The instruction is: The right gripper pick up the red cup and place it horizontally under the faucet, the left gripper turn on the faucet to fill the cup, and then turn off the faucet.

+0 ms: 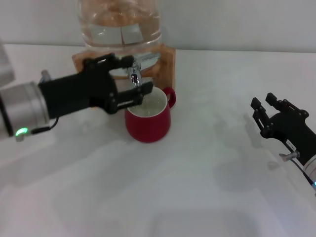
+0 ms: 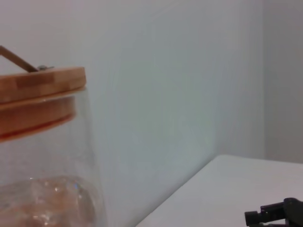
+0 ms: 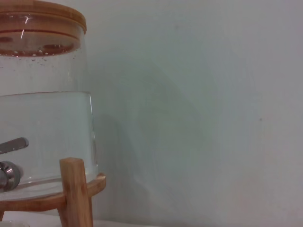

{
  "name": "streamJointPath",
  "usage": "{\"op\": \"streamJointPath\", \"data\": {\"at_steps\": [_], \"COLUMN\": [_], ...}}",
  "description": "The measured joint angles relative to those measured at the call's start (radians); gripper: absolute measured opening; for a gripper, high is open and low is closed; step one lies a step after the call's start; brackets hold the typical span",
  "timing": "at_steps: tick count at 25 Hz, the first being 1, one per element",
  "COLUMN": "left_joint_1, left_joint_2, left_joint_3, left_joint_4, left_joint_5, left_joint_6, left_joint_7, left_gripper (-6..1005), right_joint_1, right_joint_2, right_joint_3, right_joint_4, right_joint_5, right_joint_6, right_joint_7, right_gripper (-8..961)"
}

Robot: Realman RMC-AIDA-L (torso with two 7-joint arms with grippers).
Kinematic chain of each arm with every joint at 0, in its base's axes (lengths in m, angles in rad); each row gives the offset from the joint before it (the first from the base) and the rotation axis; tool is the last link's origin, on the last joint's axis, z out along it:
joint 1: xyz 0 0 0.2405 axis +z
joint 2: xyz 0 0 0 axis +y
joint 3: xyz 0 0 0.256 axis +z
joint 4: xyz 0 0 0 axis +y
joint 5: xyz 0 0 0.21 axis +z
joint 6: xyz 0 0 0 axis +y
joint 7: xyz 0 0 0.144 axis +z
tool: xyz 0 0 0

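A red cup [image 1: 147, 121] stands upright on a white tabletop [image 1: 197, 187], directly under a chrome faucet [image 1: 134, 74] fitted to a clear glass water jar [image 1: 120, 22] on a wooden stand [image 1: 167, 58]. Its handle points toward the robot's right, and liquid shows inside. The left end effector [image 1: 132, 79] reaches in at the faucet, prongs spread around it above the cup's rim. The right end effector [image 1: 269, 109] rests well apart, released and holding nothing, low over the tabletop.
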Motion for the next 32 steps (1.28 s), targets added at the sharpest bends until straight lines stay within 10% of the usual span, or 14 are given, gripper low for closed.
{"op": "streamJointPath", "data": {"at_steps": [11,32], "left_joint_1": [0.203,0.279], "left_joint_2": [-0.001,-0.002], "left_joint_3": [0.105,0.134], "left_joint_4": [-0.096,-0.446], "left_joint_5": [-0.313,-0.866], "left_joint_6": [0.000,-0.094], "left_joint_7": [0.283,0.756], "left_gripper": [757,757], "right_joint_1": [-0.004,0.011], "right_joint_2": [-0.001,-0.001], "right_joint_3": [-0.002,-0.018], "right_joint_4": [-0.002,-0.003], "right_joint_5": [-0.001,-0.004], "right_joint_6": [0.000,-0.002], "right_joint_7": [0.000,-0.007], "right_gripper": [378,378]}}
